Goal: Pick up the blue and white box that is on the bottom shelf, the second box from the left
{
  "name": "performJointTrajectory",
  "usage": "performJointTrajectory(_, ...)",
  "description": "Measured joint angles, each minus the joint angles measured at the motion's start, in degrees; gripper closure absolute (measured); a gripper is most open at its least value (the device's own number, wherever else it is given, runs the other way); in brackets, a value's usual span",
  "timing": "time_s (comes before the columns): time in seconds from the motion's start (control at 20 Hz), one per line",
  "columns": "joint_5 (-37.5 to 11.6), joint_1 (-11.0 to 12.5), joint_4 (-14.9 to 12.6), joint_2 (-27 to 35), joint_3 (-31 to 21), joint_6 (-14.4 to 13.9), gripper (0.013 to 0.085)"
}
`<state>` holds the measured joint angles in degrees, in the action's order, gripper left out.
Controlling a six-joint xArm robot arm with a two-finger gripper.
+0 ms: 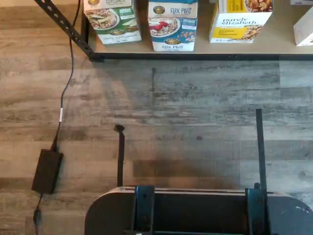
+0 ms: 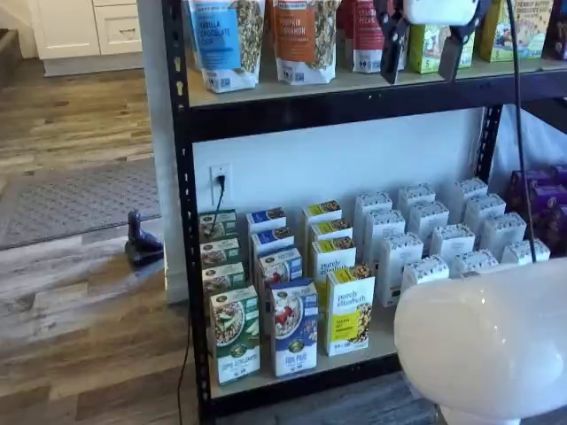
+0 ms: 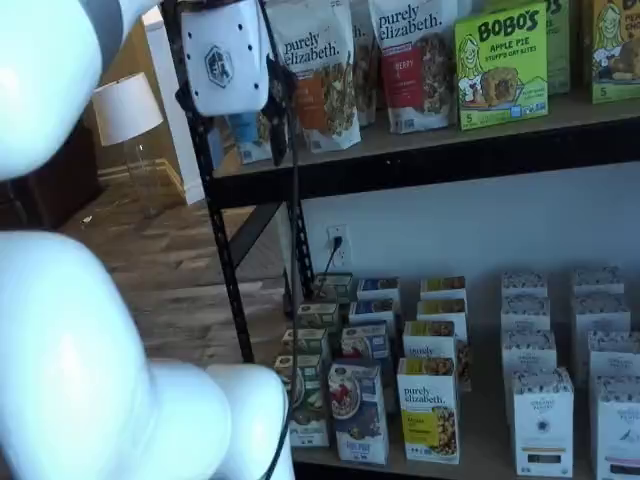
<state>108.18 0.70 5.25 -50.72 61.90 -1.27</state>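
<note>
The blue and white box (image 1: 172, 24) stands at the front of the bottom shelf (image 1: 220, 48), between a green-and-white carton (image 1: 112, 22) and a yellow carton (image 1: 239, 19). It shows in both shelf views (image 2: 295, 328) (image 3: 357, 410), with the same kind of box lined up behind it. My gripper (image 2: 418, 75) hangs high in front of the upper shelf, far above and to the right of the box. Its two black fingers (image 2: 391, 53) show a plain gap with nothing between them. Its white body (image 3: 222, 60) also shows in a shelf view.
A dark mount with teal brackets (image 1: 195, 210) fills the near edge of the wrist view. A power brick and cable (image 1: 47, 170) lie on the wood floor. Black rack post (image 2: 189, 266) stands left of the boxes. White boxes (image 2: 425, 248) fill the shelf's right. My white arm (image 2: 483, 345) blocks the lower right.
</note>
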Motion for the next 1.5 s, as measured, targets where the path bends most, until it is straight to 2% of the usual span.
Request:
performJointTrajectory(0.45, -4.9, -2.8, -1.2, 0.6, -4.9, -2.2, 0.013)
performJointTrajectory(1.1, -17.6, -5.2, -2.3, 0.3, -16.5, -3.9, 0.013)
performJointTrajectory(1.5, -25.5, -6.9, -4.8, 0.9, -23.5, -5.5, 0.013)
